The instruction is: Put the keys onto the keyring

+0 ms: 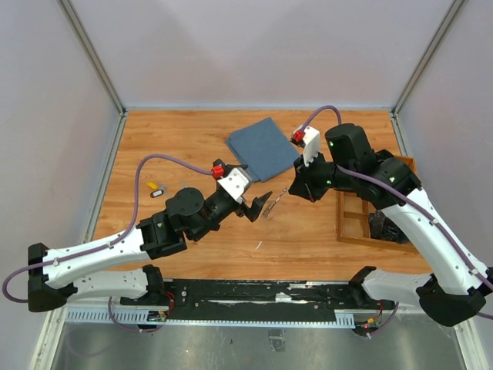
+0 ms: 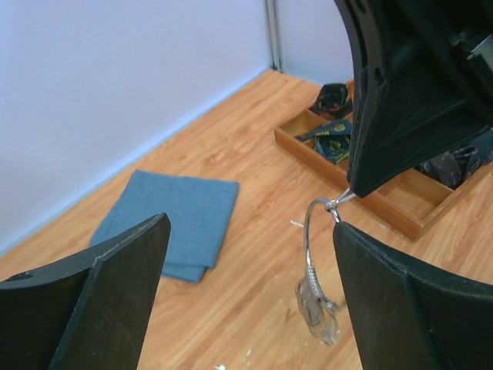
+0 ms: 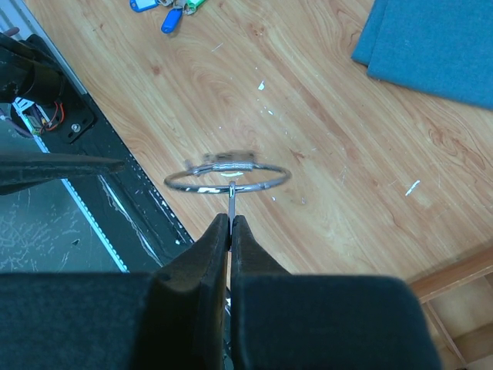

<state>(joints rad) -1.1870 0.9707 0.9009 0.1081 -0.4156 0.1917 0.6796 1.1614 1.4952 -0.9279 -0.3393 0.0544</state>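
The right gripper (image 3: 229, 222) has its fingers (image 3: 208, 258) pressed together on a short wire stub of the keyring (image 3: 228, 176). The ring juts out ahead of the fingertips, held clear above the table (image 3: 331, 154) and lying roughly level in the right wrist view. Pinching only that stub seems deliberate: it leaves nearly the whole loop free, so a key could be worked onto the wire without the fingers being in the way.

The left gripper (image 2: 253, 225) faces it with its fingers (image 2: 115, 297) spread wide and nothing between them. In the left wrist view the ring stands just beside the right-hand finger, and the chain bit (image 2: 317, 308) dangles below. Whether the wire touches that finger cannot be told. The open pose so close to the ring suggests the left arm is there to steady the ring or take hold of it.

The keys (image 1: 156, 189) lie in a small cluster on the table, well to the left of both grippers, and none is on the ring. By that measure the threading has not begun.

The blue cloth (image 1: 263, 146) and the wooden tray (image 1: 350, 231) lie off to the sides, with no apparent part in this step.
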